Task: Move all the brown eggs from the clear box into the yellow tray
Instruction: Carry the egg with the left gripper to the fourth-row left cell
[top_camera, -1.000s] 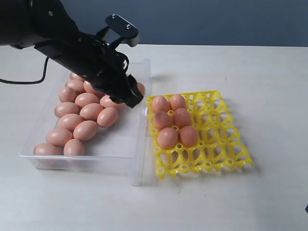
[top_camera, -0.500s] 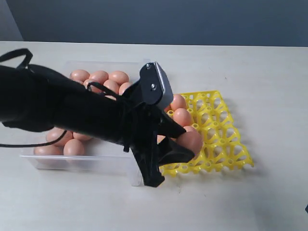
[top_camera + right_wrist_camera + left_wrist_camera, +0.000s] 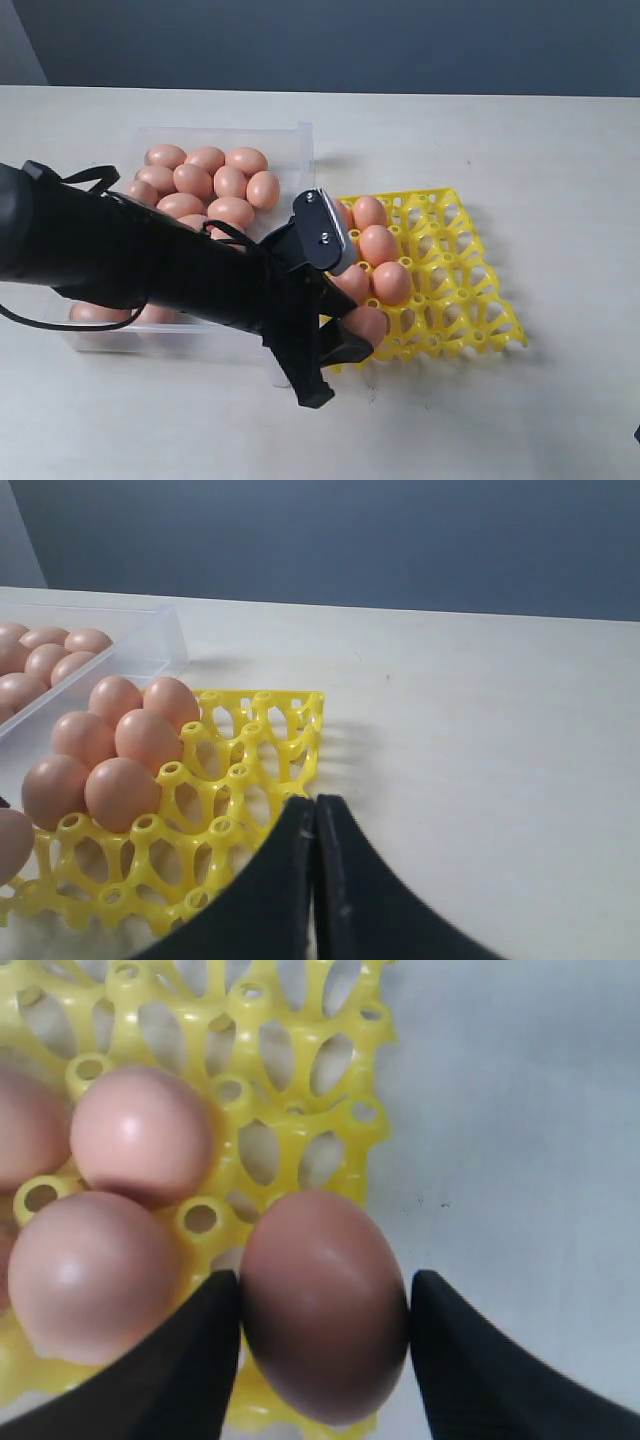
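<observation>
My left gripper (image 3: 358, 325) is shut on a brown egg (image 3: 370, 322) and holds it low over a corner cup of the yellow tray (image 3: 470, 290), at the corner closest to the clear box's near end. In the left wrist view, the black fingers press both sides of that egg (image 3: 322, 1300), with tray grid (image 3: 290, 1090) beneath it and two seated eggs (image 3: 140, 1135) alongside. Several eggs (image 3: 378, 245) fill the tray's cups nearest the box. The clear box (image 3: 290, 140) holds several more eggs (image 3: 210, 180), partly hidden by the arm. My right gripper (image 3: 316, 805) is shut and empty, hovering well away from the tray.
The left arm lies across the near part of the box and its right wall. Bare pale tabletop (image 3: 560, 160) spreads to the right of and behind the tray. The tray's cups on the side away from the box hold no eggs.
The left arm left the box carrying an egg, swung across to the tray and came down toward the near corner cup. The right gripper shows no change.
</observation>
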`<action>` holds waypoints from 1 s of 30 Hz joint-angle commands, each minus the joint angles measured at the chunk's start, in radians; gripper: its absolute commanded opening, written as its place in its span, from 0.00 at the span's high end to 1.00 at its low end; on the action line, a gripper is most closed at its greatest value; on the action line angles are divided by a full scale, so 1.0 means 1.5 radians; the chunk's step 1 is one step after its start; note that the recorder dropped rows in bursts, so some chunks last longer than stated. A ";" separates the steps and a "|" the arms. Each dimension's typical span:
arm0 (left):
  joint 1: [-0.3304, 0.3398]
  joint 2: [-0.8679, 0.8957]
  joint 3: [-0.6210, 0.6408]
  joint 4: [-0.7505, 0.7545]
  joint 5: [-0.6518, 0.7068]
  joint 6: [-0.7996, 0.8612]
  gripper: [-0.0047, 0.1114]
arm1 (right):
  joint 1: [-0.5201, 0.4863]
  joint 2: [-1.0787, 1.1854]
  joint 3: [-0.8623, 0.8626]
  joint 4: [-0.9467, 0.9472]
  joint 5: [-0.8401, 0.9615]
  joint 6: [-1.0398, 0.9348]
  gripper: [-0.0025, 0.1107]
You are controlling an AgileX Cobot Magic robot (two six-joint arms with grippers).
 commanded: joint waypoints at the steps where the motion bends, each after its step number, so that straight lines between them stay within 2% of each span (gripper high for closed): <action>1: -0.002 0.002 -0.006 -0.011 -0.005 0.018 0.92 | 0.001 0.000 -0.002 -0.001 -0.008 0.000 0.97; 8: -0.002 0.006 -0.024 -0.009 -0.003 0.018 0.73 | 0.001 0.000 -0.002 -0.001 -0.008 0.000 0.97; 18: -0.002 0.006 -0.024 0.003 -0.003 0.018 0.57 | 0.001 0.000 -0.002 -0.001 -0.008 0.000 0.97; 24: -0.002 0.006 -0.024 0.003 -0.006 0.018 0.41 | 0.001 0.000 -0.002 -0.001 -0.008 0.000 0.97; 30: -0.002 -0.002 -0.024 -0.005 -0.022 0.018 0.41 | 0.001 0.000 -0.002 -0.001 -0.008 0.000 0.97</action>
